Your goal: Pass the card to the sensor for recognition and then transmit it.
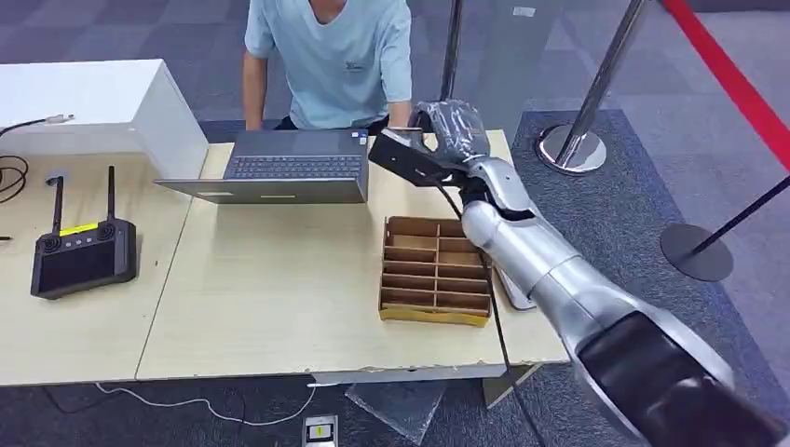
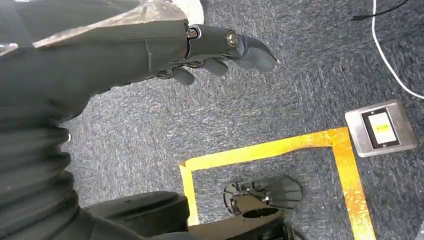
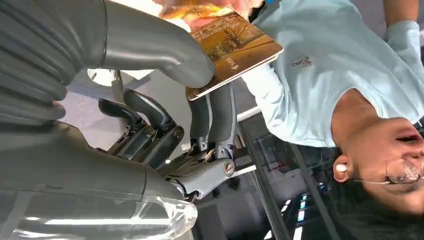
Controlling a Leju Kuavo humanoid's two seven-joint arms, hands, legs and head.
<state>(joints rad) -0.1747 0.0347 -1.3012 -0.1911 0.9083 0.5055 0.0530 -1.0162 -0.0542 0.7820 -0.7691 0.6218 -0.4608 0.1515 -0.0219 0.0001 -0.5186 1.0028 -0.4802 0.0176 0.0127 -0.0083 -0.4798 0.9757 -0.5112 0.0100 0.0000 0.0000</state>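
My right robot hand (image 3: 200,95) pinched the card (image 3: 235,50) between thumb and fingers. My left robot hand (image 2: 210,50) hung with nothing in it, fingers loosely apart.

Bare worktop (image 1: 270,279) lies left of the divided cardboard tray (image 1: 435,270); the open laptop (image 1: 284,168) and a seated person (image 1: 331,60) block the far edge.

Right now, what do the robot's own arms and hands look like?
The right arm is a polished silver tube with a black segment nearest the body and a thin black cable along it. The right hand has a grey ribbed cover, a thick grey thumb and darker fingers under clear plastic wrap. The left hand is dark, with visible screws.
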